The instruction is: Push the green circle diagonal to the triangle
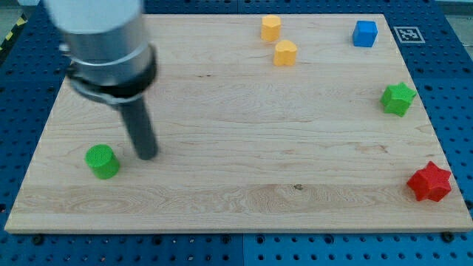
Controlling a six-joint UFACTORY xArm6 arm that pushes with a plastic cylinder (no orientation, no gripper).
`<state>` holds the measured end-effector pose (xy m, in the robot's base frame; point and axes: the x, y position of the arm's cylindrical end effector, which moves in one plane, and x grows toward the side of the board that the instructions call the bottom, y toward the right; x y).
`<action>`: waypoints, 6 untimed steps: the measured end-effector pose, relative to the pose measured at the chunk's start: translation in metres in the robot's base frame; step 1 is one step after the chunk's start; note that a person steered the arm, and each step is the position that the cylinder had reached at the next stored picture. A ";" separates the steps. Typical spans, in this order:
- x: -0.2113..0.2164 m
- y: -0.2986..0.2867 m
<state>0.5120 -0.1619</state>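
One upright rod, my tip [147,156] just right of the green circle [102,161].

A robotics lab bench: a wooden board [244,133] lies on a blue perforated table [443,59], with a printed marker tag [408,34] beside the board's top right corner.

Bright even overhead light, soft faint shadows, arm housing [100,44] blurred, blocks sharp
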 end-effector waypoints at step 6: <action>-0.065 0.003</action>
<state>0.4469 -0.1585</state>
